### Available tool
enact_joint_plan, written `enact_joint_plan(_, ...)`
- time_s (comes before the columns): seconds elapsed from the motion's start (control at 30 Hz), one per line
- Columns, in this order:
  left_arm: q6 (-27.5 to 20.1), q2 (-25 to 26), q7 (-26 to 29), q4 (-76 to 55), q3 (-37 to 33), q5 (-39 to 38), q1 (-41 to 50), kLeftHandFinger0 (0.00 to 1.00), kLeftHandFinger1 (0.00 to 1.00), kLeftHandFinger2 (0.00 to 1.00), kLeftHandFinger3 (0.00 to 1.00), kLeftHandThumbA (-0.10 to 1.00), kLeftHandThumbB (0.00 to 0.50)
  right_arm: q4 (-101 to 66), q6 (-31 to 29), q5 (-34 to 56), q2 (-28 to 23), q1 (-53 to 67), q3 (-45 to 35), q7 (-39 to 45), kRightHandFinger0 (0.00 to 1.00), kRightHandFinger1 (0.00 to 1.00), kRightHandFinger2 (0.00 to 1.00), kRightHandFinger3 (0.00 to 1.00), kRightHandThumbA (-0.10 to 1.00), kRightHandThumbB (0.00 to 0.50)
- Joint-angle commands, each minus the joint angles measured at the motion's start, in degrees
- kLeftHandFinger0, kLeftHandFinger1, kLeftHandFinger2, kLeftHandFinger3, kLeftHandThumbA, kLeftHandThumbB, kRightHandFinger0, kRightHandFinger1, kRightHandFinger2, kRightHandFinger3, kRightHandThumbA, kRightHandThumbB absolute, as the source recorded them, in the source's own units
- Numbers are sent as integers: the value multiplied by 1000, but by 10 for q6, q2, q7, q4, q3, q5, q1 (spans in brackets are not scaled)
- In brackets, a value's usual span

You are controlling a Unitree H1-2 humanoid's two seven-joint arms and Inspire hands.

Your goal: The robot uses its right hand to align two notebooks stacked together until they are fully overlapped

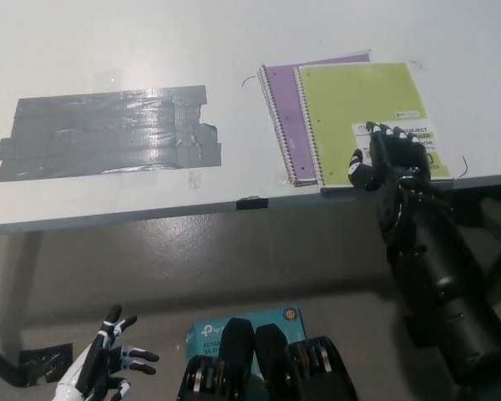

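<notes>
A lime-green spiral notebook (359, 109) lies on top of a purple spiral notebook (280, 113) at the table's near right edge. The green one sits shifted to the right, so a purple strip shows along its left side and top. My black right hand (390, 157) rests flat on the green cover's near corner, over its white label, with fingers spread and holding nothing. My white left hand (107, 362) hangs low at the bottom left, below the table, fingers apart.
A wide patch of grey tape (108, 132) covers the white table (108, 50) at left. A black tape bit (251, 202) marks the table's front edge. A teal box (207, 331) lies on the floor below.
</notes>
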Motion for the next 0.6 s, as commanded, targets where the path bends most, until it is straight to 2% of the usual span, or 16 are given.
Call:
enact_joint_plan(0.0, 1, 5, -10, -18, -7, 2, -7, 411, 484, 473, 989, 1000, 499, 9, 9, 68, -10, -7, 32, 117, 1000, 1000, 1000, 1000, 1000, 500)
enact_joint_plan(0.17, 0, 8, -13, -16, -6, -1, -9, 432, 502, 491, 997, 1000, 500, 16, -13, 78, -20, -33, 71, 105, 1000, 1000, 1000, 1000, 1000, 500)
enact_joint_plan(0.23, 2, 5, -11, -14, -3, -3, -10, 376, 468, 479, 990, 1000, 500, 14, -10, 85, -23, -41, 80, 107, 1000, 1000, 1000, 1000, 1000, 500)
enact_joint_plan(0.3, 1, 5, -10, -13, -2, -2, -9, 378, 468, 468, 988, 1000, 500, 11, -7, 92, -25, -44, 85, 109, 1000, 1000, 1000, 1000, 1000, 500)
enact_joint_plan(0.37, 1, 4, -12, -12, -2, -5, -10, 334, 445, 465, 979, 1000, 500, 1, -3, 95, -28, -45, 96, 115, 1000, 1000, 1000, 1000, 1000, 500)
enact_joint_plan(0.4, -1, 5, -14, -11, -3, -4, -10, 324, 445, 492, 980, 1000, 500, 9, -6, 99, -25, -46, 98, 108, 1000, 1000, 1000, 1000, 1000, 500)
enact_joint_plan(0.57, -6, 3, -13, -9, -3, -5, -9, 335, 436, 460, 983, 1000, 498, 18, 5, 107, -14, -49, 108, 94, 1000, 1000, 1000, 1000, 1000, 500)
